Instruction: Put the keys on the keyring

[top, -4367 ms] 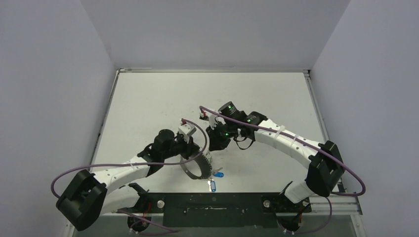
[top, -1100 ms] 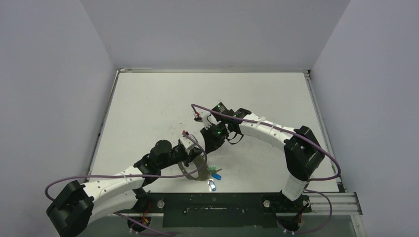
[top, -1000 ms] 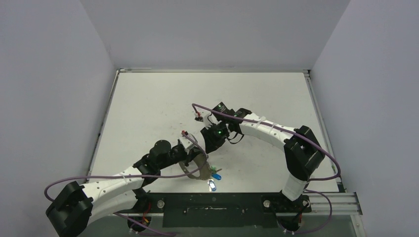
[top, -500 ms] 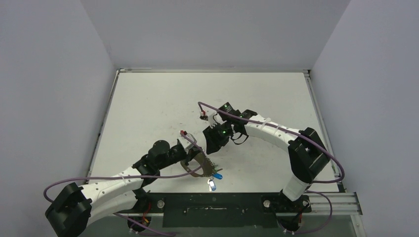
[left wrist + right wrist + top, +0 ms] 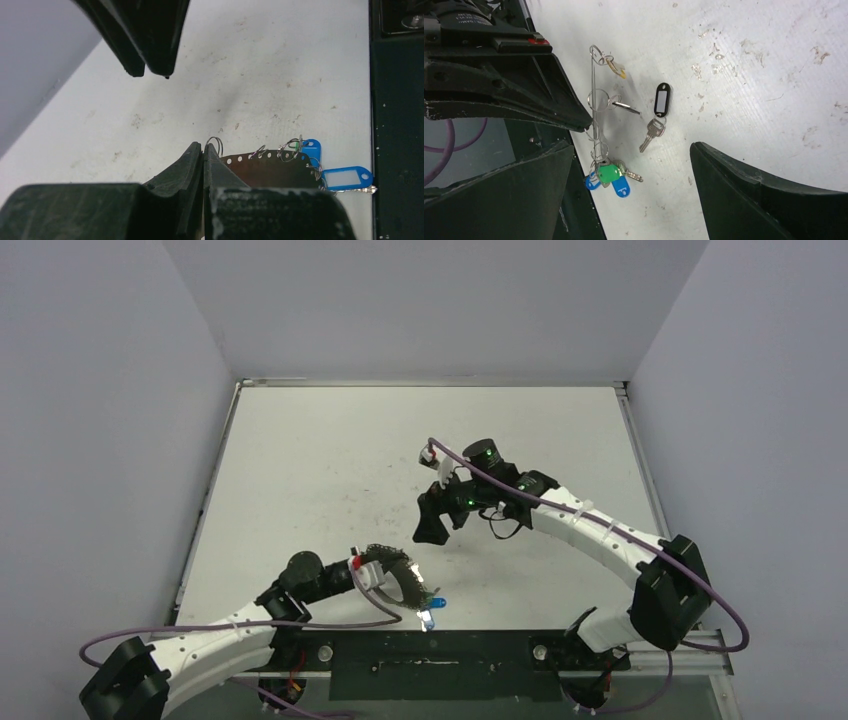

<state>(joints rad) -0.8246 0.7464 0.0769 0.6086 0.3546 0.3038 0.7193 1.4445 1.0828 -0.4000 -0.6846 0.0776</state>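
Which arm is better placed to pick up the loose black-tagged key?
Right. The right gripper is open and empty over the black-tagged key, which lies apart from the keyring; the left gripper is shut on the keyring.

A white table (image 5: 300, 470), scuffed and speckled with small dark stains, fills the floor of a booth with plain pale grey walls (image 5: 430, 300). Along its near edge runs a black mounting plate (image 5: 440, 655) carrying two silvery round bolts (image 5: 324, 651); an aluminium rail (image 5: 700, 645) lies at its right end
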